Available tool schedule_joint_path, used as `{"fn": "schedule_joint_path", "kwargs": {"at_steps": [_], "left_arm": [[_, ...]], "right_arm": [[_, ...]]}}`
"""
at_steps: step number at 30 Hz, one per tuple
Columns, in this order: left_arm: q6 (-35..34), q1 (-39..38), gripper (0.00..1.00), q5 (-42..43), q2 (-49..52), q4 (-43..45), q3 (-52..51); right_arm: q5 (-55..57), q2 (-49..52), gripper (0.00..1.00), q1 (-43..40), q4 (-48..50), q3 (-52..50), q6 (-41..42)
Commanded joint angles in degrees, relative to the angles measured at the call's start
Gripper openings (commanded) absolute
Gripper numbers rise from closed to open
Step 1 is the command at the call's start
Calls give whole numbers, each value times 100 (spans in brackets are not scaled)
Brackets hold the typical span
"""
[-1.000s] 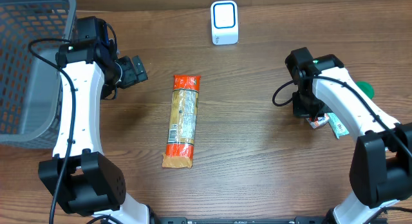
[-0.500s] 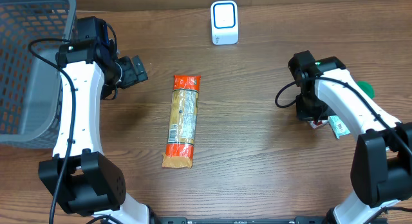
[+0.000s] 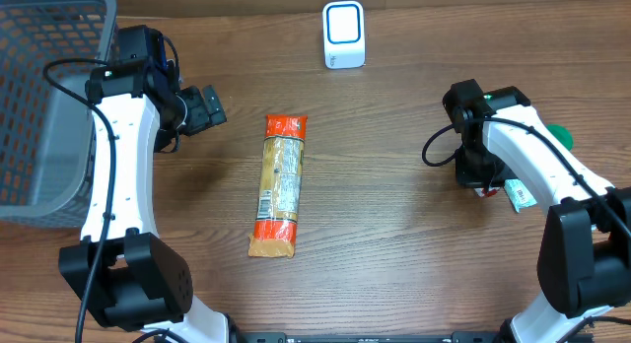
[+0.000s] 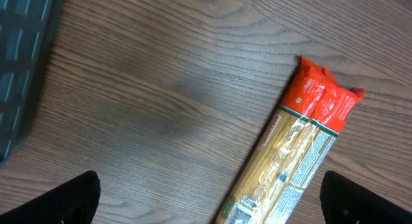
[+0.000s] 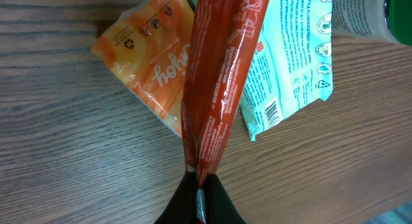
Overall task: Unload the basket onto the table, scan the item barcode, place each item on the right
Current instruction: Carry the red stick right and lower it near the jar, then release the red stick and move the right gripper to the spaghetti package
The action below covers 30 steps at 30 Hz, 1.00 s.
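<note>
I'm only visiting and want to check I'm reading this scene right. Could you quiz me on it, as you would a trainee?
1. True or false: the right hand is shut on the red packet.
2. Pick one: what lies in the middle of the table? A) a long pasta packet B) a glass bottle C) a book
3. Fill the gap: the left hand is ____ and holds nothing.

Key: 1 true; 2 A; 3 open.
</note>
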Motion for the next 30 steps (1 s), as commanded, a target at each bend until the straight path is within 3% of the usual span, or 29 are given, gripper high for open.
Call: {"fn": "schedule_joint_path", "kwargs": {"at_steps": [1,9,13,22,26,30], "left_arm": [[90,-22,100,-17,13,-13,96],[92,-22,100,-17,13,-13,96],[90,-22,100,-17,13,-13,96],[90,-22,100,-17,13,-13,96],[90,-22,100,-17,13,-13,96],[92,-22,100,-17,13,-13,96]], "right_arm": [[35,-52,4,-20,11,-26,-17],[-13,-52,24,-20,2,-70,-17],[-35,-52,41,-20,175,-225,-15],[-1060,-61,43,98,1069,-348,31],[-1285,-66,47,382,1150,-190,417],[-2837,-66,50,772,1742,-122,726]]}}
